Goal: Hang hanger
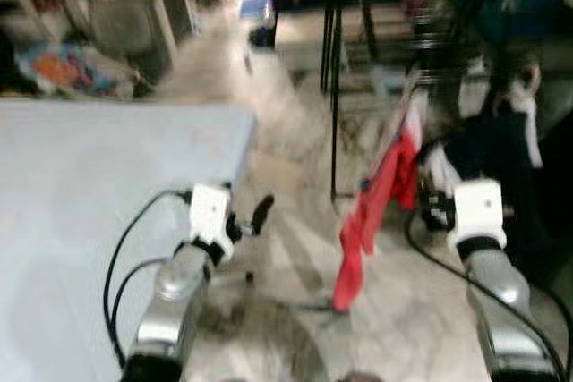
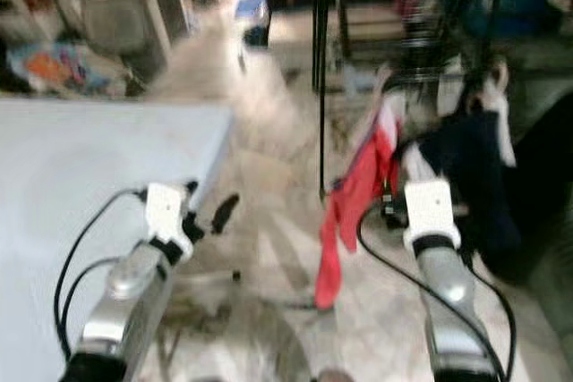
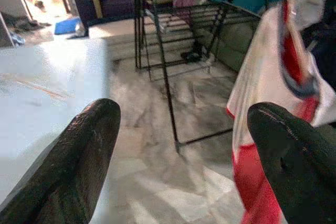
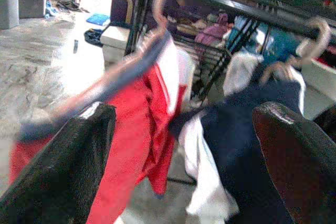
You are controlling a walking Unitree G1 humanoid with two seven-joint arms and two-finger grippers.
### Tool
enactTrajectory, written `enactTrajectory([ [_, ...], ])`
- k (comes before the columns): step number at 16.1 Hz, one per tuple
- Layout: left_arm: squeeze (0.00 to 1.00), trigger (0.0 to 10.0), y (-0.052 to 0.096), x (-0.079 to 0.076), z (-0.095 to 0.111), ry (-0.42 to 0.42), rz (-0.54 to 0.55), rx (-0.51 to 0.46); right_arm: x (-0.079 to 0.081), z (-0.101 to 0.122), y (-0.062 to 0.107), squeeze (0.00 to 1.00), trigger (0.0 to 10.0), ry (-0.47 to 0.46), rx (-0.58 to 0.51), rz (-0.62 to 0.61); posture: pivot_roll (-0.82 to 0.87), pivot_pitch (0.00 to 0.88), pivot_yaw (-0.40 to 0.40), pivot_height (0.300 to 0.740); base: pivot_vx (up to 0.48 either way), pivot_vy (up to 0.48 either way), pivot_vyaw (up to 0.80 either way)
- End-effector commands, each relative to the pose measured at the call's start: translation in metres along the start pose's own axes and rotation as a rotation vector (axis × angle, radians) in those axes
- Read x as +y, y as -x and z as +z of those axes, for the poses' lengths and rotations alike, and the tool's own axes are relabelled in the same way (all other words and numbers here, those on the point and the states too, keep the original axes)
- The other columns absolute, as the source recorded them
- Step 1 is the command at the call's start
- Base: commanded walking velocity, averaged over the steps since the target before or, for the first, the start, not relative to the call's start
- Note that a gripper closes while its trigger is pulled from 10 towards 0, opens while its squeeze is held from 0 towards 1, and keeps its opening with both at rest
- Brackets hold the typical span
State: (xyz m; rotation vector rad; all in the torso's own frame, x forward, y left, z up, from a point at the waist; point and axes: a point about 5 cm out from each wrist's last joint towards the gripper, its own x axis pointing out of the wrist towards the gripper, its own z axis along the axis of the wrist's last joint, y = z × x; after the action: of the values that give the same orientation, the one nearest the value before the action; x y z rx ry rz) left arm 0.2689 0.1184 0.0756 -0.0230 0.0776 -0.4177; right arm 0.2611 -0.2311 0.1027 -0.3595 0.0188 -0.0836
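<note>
Head views blurred; pale pink plastic hanger (image 4: 131, 61) carrying a red-and-white garment (image 1: 376, 212) hangs off the black metal clothes rack (image 4: 236, 3), hook over the top bar at the rack's near end; garment drapes down beside the rack's thin black upright post (image 1: 334, 96), hem close to the marbled stone floor (image 1: 286, 248); right gripper (image 4: 184, 145) sits just in front of the hanger, jaws wide apart, nothing between them, hanger and red cloth framed in the gap; can't tell if either finger touches the cloth; beside it on the same bar, a second pink hanger (image 4: 310, 40) with a dark navy-and-white garment (image 4: 247, 140), touching the red one at the lower edge; left gripper (image 3: 184, 161) held out over the floor, jaws also wide apart and empty, just off the right edge of a pale blue flat table surface (image 1: 98, 212); left arm's black cables loop over the table top; red garment is to the robot's right of the left gripper, clear of it; background clutter too blurred to identify.
</note>
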Motion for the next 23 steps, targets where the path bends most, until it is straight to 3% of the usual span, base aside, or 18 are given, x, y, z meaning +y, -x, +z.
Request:
enactTrajectory([
  [1, 0.00, 10.0, 0.002, 0.008, 0.004, -0.034, 0.015, -0.006, 0.004, 0.006, -0.004, 0.00, 10.0, -0.002, -0.017, -0.001, -0.09, 0.000, 0.070, 0.740, 0.480, 0.000, 0.00],
  [3, 0.00, 10.0, 0.003, 0.007, 0.004, -0.045, 0.012, -0.008, 0.002, 0.005, -0.007, 0.00, 10.0, 0.007, -0.004, -0.013, -0.09, 0.000, 0.067, 0.740, 0.480, 0.000, 0.00],
  [5, 0.00, 10.0, 0.004, 0.005, 0.002, 0.001, 0.013, -0.005, 0.000, 0.004, -0.010, 0.00, 10.0, 0.025, 0.016, -0.040, -0.09, 0.000, 0.066, 0.740, 0.240, 0.000, 0.00],
  [7, 0.00, 10.0, 0.005, 0.003, 0.003, 0.006, 0.003, -0.013, -0.007, -0.005, -0.013, 0.00, 10.0, 0.028, 0.087, -0.095, -0.08, 0.000, 0.059, 0.740, 0.000, 0.000, 0.00],
  [17, 0.00, 10.0, 0.008, 0.002, 0.001, 0.006, 0.003, 0.008, -0.006, -0.017, -0.022, 0.00, 10.0, -0.008, 0.199, -0.078, -0.08, 0.000, 0.057, 0.740, 0.000, 0.000, 0.00],
  [19, 0.00, 10.0, 0.008, 0.002, 0.000, -0.001, -0.004, 0.018, 0.005, -0.035, -0.019, 0.00, 10.0, -0.016, 0.349, -0.024, -0.08, 0.000, 0.055, 0.740, 0.000, 0.000, 0.00],
  [21, 0.00, 10.0, 0.007, 0.003, -0.001, -0.003, 0.000, 0.024, 0.009, -0.044, -0.017, 0.00, 10.0, -0.059, 0.413, 0.014, -0.07, 0.000, 0.052, 0.740, 0.000, 0.000, 0.00],
  [22, 0.00, 10.0, 0.006, 0.003, -0.001, -0.002, 0.001, 0.026, 0.011, -0.045, -0.019, 0.00, 9.3, -0.055, 0.423, 0.032, -0.07, 0.000, 0.052, 0.740, 0.000, 0.000, 0.00],
  [23, 0.00, 10.0, 0.006, 0.002, -0.002, -0.003, -0.003, 0.031, 0.009, -0.045, -0.023, 0.00, 2.8, -0.050, 0.425, 0.031, -0.08, 0.000, 0.053, 0.740, 0.000, 0.000, 0.00],
])
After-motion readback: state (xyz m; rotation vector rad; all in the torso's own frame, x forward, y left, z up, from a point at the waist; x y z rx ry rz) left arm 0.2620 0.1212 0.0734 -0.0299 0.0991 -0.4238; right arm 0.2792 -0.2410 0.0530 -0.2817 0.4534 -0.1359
